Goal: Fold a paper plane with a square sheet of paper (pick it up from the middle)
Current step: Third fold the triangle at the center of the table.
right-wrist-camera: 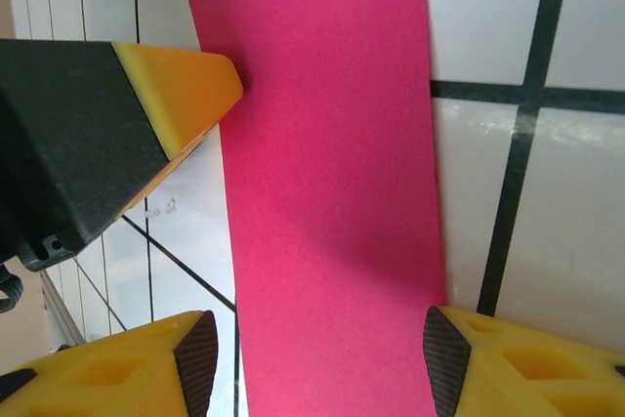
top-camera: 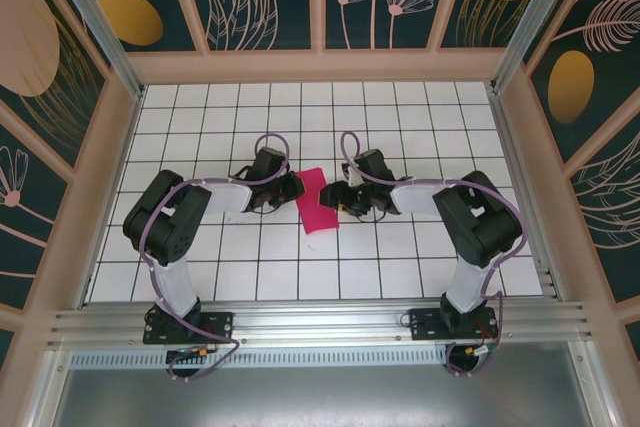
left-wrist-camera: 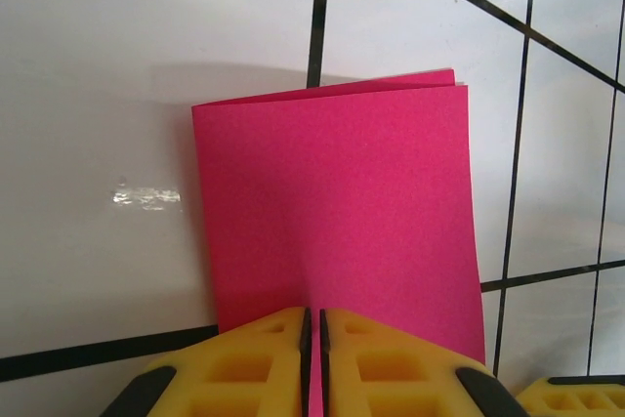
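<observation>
The square sheet of paper (top-camera: pixel 318 199) is magenta-red and folded in half into a narrow rectangle on the tiled table between both grippers. In the left wrist view the paper (left-wrist-camera: pixel 332 212) shows two layers at its far edge. My left gripper (left-wrist-camera: pixel 312 339) is shut at the paper's near edge, with a thin pink sliver between its pads. My right gripper (right-wrist-camera: pixel 317 354) is open, one finger on each side of the paper (right-wrist-camera: pixel 332 192). The left gripper's yellow fingertip (right-wrist-camera: pixel 186 80) touches the paper's long edge. From above, the left gripper (top-camera: pixel 296 190) and right gripper (top-camera: pixel 340 199) flank the paper.
The white tiled table (top-camera: pixel 420 117) has black grid lines and is walled in by patterned panels. An aluminium rail (top-camera: pixel 320 322) runs along the near edge, carrying both arm bases. Open tiles lie behind and in front of the paper.
</observation>
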Tool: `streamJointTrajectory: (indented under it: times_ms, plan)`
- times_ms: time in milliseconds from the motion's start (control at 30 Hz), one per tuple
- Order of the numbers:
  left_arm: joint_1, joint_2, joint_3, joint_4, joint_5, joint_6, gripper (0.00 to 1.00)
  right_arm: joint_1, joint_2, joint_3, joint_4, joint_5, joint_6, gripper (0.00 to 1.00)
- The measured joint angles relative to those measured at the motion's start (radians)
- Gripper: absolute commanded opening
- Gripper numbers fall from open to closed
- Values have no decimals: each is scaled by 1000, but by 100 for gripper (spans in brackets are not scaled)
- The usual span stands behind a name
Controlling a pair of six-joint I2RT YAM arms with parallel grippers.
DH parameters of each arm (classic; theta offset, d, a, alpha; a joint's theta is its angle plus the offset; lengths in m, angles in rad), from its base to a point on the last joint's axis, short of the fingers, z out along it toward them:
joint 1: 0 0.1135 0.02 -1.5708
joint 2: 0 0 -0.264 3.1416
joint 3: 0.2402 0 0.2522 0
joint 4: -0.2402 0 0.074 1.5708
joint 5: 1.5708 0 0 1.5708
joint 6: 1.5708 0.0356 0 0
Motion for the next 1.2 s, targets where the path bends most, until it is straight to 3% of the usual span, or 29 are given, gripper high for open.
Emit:
streamJointTrajectory:
  times_ms: [633, 1200]
  plan:
    - [0, 18, 5, 23, 73, 66, 12, -11, -55, -51, -2, 68, 36, 60]
    - [0, 47, 30, 29, 154, 163, 12, -14, -114, -176, 125, 49, 114, 58]
